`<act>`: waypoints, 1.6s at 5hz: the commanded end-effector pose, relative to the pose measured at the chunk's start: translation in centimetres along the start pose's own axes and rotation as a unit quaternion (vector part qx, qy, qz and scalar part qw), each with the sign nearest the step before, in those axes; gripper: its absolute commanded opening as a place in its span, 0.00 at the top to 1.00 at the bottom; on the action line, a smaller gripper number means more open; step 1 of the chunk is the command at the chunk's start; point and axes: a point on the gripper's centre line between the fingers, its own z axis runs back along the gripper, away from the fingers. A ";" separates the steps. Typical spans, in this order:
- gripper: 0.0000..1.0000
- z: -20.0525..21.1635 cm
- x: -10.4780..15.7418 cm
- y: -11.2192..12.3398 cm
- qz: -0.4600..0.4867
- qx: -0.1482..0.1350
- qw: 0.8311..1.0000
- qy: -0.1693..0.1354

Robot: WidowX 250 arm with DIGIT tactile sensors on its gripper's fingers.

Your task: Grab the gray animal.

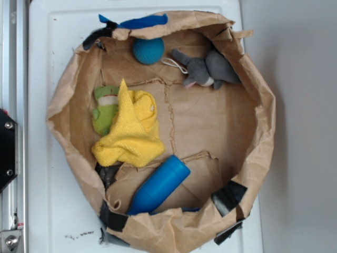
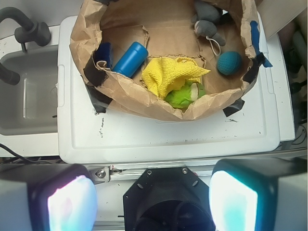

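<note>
The gray plush elephant (image 1: 206,70) lies tucked against the crumpled wall of the brown paper nest (image 1: 263,113) at about one o'clock, its string loop trailing toward the teal ball (image 1: 148,50), so a descending grasp could snag the paper rim or nudge the ball instead. The gripper (image 2: 153,199) hangs with fingers spread and empty outside the nest, well apart from the elephant, which in the wrist view sits at the far rim around one o'clock.

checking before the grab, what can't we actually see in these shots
- gray animal: wrist view, top edge crops it.
- green plush toy: exterior view, mostly under the yellow cloth.
- gripper: wrist view, fingers blurred, bottom edge cuts them; absent from exterior view.
</note>
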 end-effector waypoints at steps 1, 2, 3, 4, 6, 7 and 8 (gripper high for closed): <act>0.00 0.0 0.0 0.0 0.000 0.000 1.000 0.000; 0.00 -0.4 3.4 0.6 0.036 -0.003 0.999 -0.014; 0.00 -1.0 6.3 2.1 0.077 -0.001 0.997 -0.013; 0.00 -1.7 7.9 3.2 0.086 0.007 0.996 -0.018; 0.00 -4.6 11.1 3.4 0.035 0.016 0.999 -0.019; 0.00 -6.5 12.4 3.0 0.001 -0.019 1.000 -0.012; 0.00 -8.5 14.2 3.9 -0.022 -0.048 0.999 -0.012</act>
